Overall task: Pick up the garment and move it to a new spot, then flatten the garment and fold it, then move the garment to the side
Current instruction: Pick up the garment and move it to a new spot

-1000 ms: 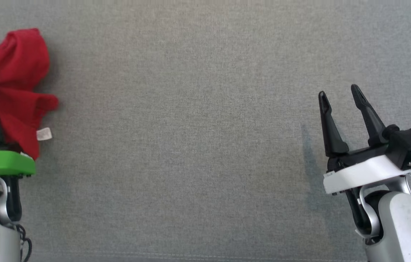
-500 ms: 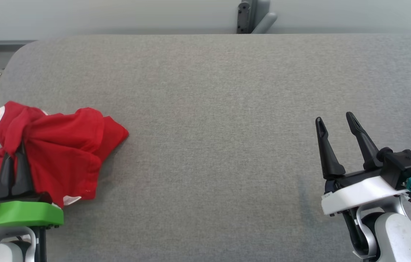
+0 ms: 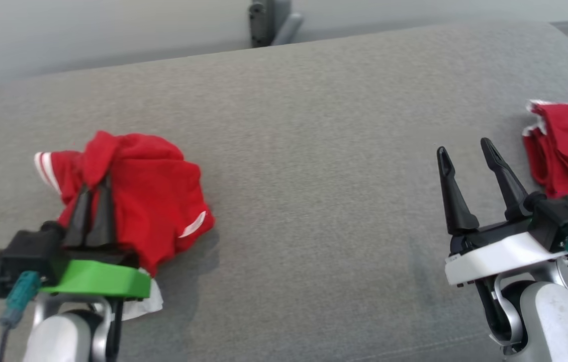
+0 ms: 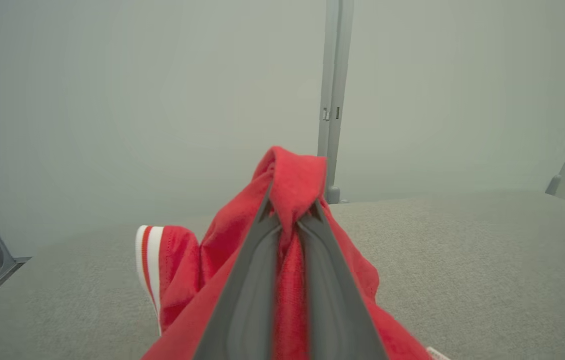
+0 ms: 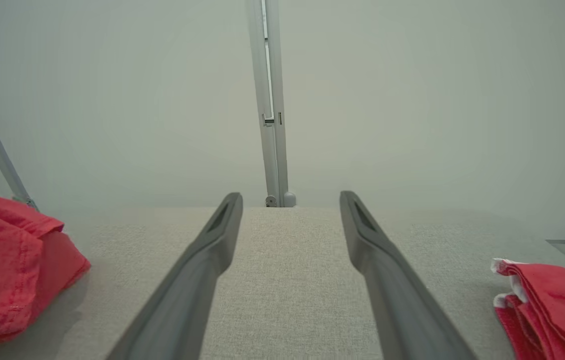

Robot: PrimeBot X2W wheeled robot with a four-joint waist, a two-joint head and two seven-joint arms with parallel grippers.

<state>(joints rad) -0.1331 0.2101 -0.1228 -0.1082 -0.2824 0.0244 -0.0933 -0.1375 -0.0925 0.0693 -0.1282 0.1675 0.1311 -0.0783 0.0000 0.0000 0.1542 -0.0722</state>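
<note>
A crumpled red garment [image 3: 148, 196] with white sleeve stripes hangs bunched on the left of the grey table [image 3: 314, 151]. My left gripper [image 3: 95, 188] is shut on its cloth; in the left wrist view the garment [image 4: 292, 185] is pinched between the two fingertips and drapes down both sides. My right gripper [image 3: 465, 151] stands open over the table's right part with nothing between its fingers [image 5: 212, 250]. The garment [image 5: 7, 270] also shows at the left of the right wrist view.
A second red cloth [image 3: 565, 151], folded, lies at the table's right edge, close beside my right gripper; it shows as the red cloth [image 5: 552, 305] in the right wrist view. A grey post [image 3: 269, 22] stands behind the table's far edge.
The head camera has shifted, bringing the far edge and the right-hand red cloth into view. My left gripper has carried the garment rightwards, off the table's left edge. The right gripper stays open.
</note>
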